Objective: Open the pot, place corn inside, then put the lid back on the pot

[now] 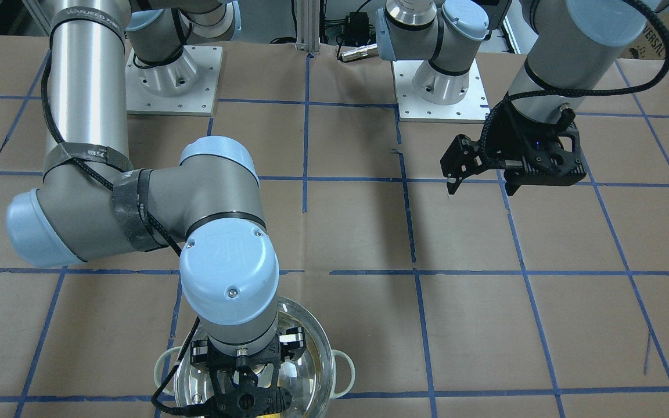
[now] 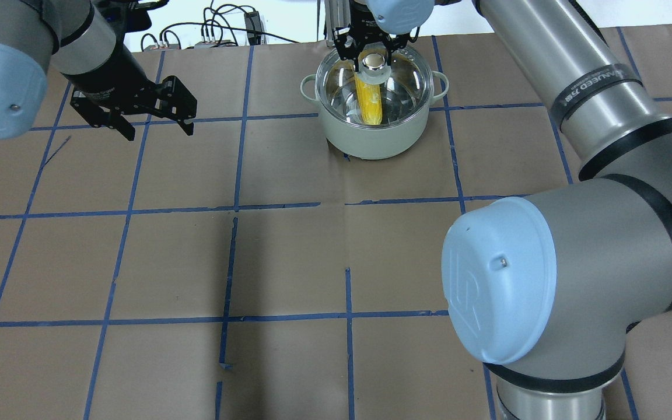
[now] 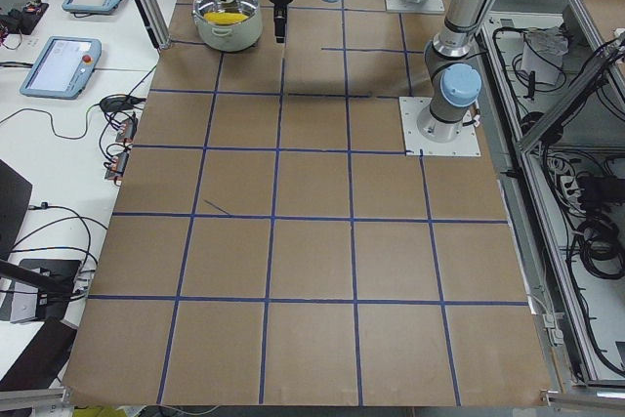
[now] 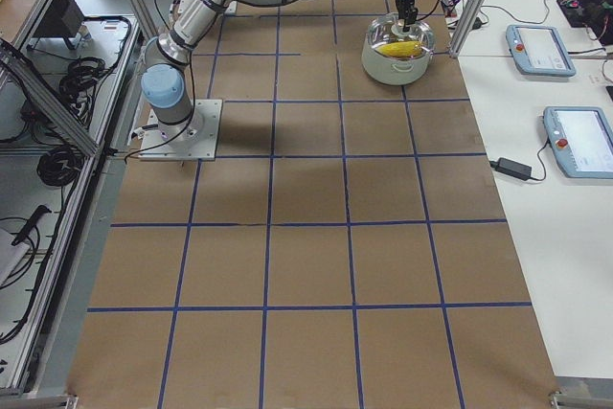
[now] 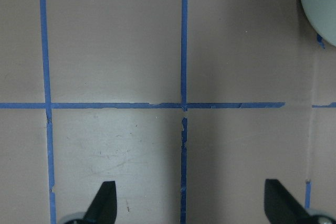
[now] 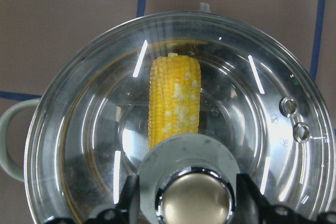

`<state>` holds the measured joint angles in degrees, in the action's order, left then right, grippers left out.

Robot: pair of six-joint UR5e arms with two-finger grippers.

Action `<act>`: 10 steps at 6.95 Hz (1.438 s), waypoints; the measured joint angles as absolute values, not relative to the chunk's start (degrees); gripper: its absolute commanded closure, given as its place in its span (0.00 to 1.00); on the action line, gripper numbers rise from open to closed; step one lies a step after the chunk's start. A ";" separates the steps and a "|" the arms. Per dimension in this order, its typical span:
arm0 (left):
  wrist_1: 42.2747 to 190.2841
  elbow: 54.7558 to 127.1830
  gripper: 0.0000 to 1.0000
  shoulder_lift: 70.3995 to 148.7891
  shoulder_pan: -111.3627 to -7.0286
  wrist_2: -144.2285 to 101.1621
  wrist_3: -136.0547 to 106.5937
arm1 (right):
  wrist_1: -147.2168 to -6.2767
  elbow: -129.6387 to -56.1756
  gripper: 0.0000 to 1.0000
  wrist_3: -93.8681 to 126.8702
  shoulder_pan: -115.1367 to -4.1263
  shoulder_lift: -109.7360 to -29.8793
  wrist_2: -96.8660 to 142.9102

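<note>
- The pot [image 2: 371, 137] sits at the far side of the table [image 2: 289, 262], a little right of centre as I look over the robot's shoulders.
- The corn [image 6: 175, 98] lies inside it on the shiny bottom, and the lid [image 6: 262, 108] is seated on the rim, so I judge the task all but finished.
- The right gripper [image 2: 371, 55] hangs over the lid. Its fingers are spread to either side of the knob [image 6: 197, 199] and, as far as I can see, are not pinching it.
- The left gripper [image 2: 155, 125] hovers well off to the left over bare table, spread wide and holding nothing.
- I expect the glass lid to be stiff, fairly heavy, slick and breakable.
- The knob is the only sound hold. It is polished metal, so I would clamp squarely across it and lift straight up.
</note>
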<state>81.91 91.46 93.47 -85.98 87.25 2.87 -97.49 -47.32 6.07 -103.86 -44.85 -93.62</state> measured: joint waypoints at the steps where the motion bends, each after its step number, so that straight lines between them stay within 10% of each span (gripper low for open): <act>1: 81.91 91.29 0.00 93.48 -85.93 87.24 2.89 | -96.91 -47.20 0.13 6.07 -103.68 -44.97 -93.59; 10: 81.93 91.79 0.00 93.69 -85.08 89.77 2.87 | -86.15 -48.89 0.09 -6.43 -98.46 -53.84 -92.51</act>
<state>81.93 91.79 93.69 -85.08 89.77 2.87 -86.15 -48.89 -6.43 -98.46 -53.84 -92.51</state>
